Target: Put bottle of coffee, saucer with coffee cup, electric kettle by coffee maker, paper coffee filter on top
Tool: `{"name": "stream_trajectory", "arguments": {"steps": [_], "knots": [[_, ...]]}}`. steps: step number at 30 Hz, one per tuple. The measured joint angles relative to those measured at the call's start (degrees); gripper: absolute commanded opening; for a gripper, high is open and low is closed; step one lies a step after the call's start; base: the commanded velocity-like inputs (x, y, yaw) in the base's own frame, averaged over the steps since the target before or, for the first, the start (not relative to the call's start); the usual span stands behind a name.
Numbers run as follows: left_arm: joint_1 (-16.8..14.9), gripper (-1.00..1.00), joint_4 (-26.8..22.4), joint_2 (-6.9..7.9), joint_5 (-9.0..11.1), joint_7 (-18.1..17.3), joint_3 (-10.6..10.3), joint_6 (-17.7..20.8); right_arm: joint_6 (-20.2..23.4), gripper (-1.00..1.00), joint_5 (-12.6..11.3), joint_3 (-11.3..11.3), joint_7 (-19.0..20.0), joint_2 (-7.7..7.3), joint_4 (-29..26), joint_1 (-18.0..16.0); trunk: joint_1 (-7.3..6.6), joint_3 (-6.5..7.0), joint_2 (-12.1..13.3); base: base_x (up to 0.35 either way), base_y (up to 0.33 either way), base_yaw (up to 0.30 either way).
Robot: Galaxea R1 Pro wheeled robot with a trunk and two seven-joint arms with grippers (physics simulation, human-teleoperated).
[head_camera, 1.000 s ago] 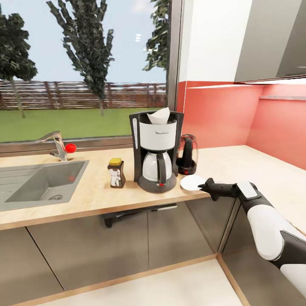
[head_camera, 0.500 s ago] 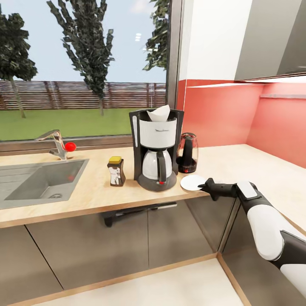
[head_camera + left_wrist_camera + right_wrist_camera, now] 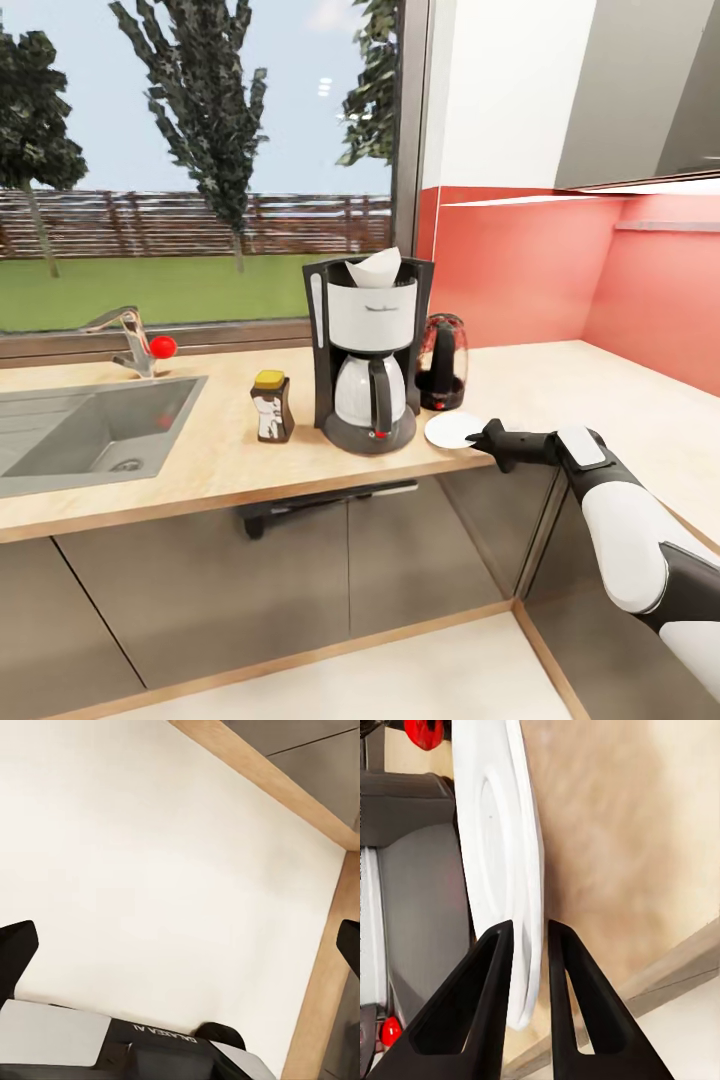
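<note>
We see the right gripper (image 3: 487, 436) clamped on the rim of the saucer (image 3: 452, 429), lying just right of the coffee maker (image 3: 368, 350) near the countertop (image 3: 220, 455) edge; a careless release could tip it off.

From my head camera, the countertop (image 3: 560, 380) lay bare on the right of the frame, wide enough to bring an arm in. At centre the coffee maker (image 3: 367, 350) stood tall, with the electric kettle (image 3: 441, 362) tight beside it and the saucer (image 3: 455, 430) at the front edge, so little room remained there. The bottle of coffee (image 3: 271, 406) blocked its left. Further left the sink (image 3: 90, 430) opened. My left wrist camera showed open pale floor (image 3: 172, 870).
</note>
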Motion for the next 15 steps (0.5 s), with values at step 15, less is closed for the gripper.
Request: {"name": "stream_trajectory", "arguments": {"steps": [15], "knots": [[0.0,1.0,0.0,-0.03,0.0,0.0,0.01,0.0,0.0,-1.0,0.16,0.01,-0.01,0.0,-0.02,0.0,0.88,-0.71,-1.59,0.007,0.0,0.0]]}}
